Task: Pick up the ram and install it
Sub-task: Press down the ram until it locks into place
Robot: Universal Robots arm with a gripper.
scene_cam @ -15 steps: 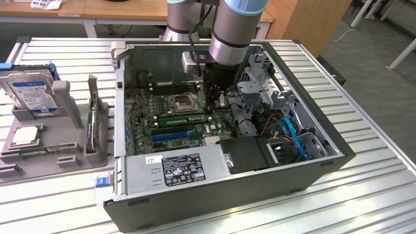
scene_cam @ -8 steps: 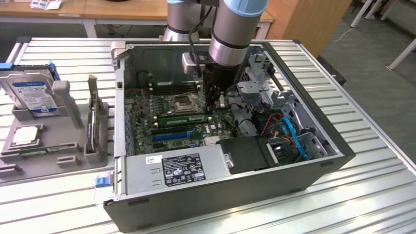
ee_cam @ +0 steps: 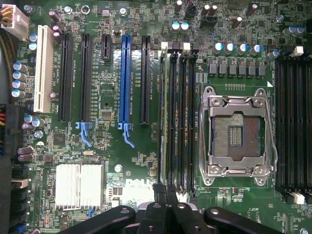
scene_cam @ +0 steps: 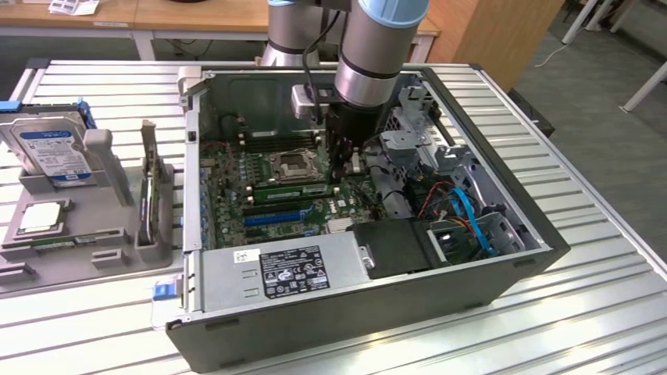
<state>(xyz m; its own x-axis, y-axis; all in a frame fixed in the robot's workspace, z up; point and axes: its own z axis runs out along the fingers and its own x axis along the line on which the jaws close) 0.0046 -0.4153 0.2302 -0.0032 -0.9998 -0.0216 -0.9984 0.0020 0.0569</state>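
Closed end effector [ee_cam: 165,204] hangs over the motherboard [ee_cam: 122,165] printed "DELL", beside the ram [ee_cam: 163,122] seated in its slot.

A robotics lab or workshop: an opened computer case [scene_cam: 365,234] sits on a slatted metal table [scene_cam: 583,258] beside a grey parts holder [scene_cam: 94,234], with wooden desks [scene_cam: 187,16] behind.

Open computer case [scene_cam: 501,269] on slatted table [scene_cam: 604,312]; hard drive [scene_cam: 50,148] in grey holder [scene_cam: 105,160].

Bright, even overhead light; soft glare on the counter [scene_cam: 583,312], shadow inside the case [scene_cam: 354,312], slight blur throughout.
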